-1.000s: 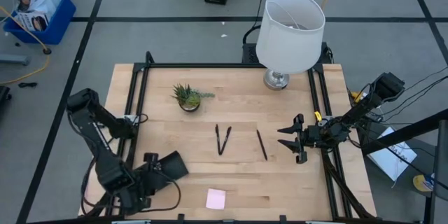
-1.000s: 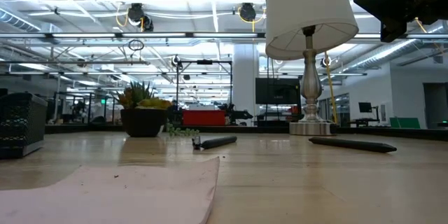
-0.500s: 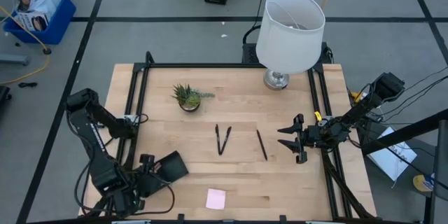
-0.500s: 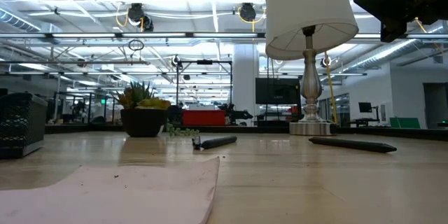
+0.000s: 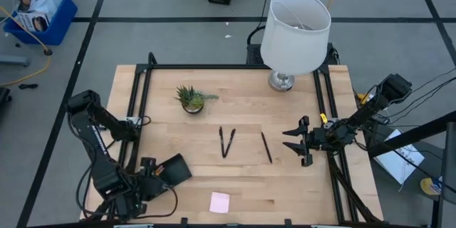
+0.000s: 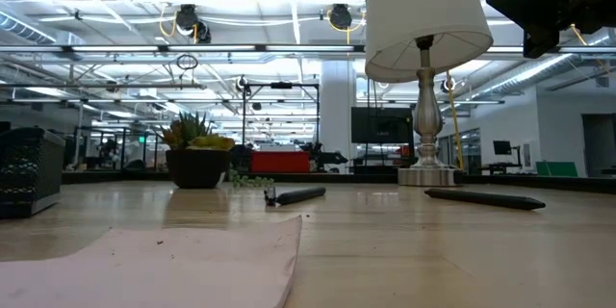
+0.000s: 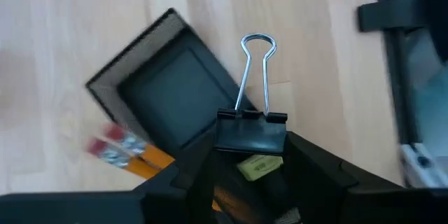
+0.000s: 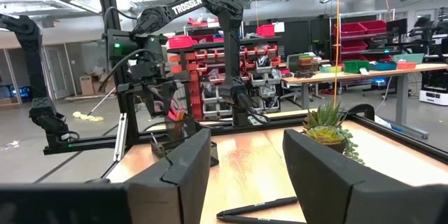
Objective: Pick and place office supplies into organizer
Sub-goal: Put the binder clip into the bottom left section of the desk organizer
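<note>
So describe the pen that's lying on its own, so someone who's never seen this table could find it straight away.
Start at the white lamp at the table's far edge and come toward the near edge, level with the right pincer. The single black pen lies there on bare wood. Unlike the two pens closer to the plant, whose near tips meet, it has no partner.

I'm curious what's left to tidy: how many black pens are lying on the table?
3. Two pens lie close together mid-table, angled toward each other at the near end; a third pen lies alone to their right. Others may be hidden in the organizer.
</note>
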`<control>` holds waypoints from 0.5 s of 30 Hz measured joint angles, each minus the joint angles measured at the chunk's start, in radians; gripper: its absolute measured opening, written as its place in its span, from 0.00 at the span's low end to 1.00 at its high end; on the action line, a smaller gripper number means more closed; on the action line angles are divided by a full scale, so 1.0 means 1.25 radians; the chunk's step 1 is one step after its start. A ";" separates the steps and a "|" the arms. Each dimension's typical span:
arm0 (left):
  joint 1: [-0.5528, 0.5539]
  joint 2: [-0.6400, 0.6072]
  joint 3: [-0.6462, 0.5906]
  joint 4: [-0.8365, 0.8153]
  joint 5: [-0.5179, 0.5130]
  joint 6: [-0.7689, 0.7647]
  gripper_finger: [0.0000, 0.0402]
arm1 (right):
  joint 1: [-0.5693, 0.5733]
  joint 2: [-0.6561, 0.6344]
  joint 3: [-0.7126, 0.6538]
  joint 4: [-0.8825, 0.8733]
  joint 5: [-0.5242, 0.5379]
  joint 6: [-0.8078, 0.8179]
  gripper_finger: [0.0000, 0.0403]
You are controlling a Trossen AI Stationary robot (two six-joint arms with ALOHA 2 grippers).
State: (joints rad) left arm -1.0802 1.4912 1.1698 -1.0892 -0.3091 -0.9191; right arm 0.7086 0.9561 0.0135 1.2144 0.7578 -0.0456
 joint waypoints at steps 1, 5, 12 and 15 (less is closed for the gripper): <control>-0.002 0.000 0.000 0.007 0.010 -0.006 0.40 | 0.000 0.000 0.000 0.000 0.000 0.000 0.44; -0.014 0.000 0.000 0.016 0.060 -0.011 0.40 | 0.000 0.000 0.000 0.000 0.000 0.000 0.43; -0.040 0.000 0.000 0.019 0.113 0.007 0.40 | 0.000 0.000 0.000 0.000 0.000 0.000 0.44; -0.049 0.000 0.000 0.018 0.134 0.049 0.40 | 0.000 0.000 0.000 0.000 0.000 0.000 0.44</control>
State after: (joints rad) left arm -1.1411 1.4918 1.1698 -1.0664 -0.1421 -0.8574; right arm 0.7088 0.9558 0.0135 1.2148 0.7576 -0.0458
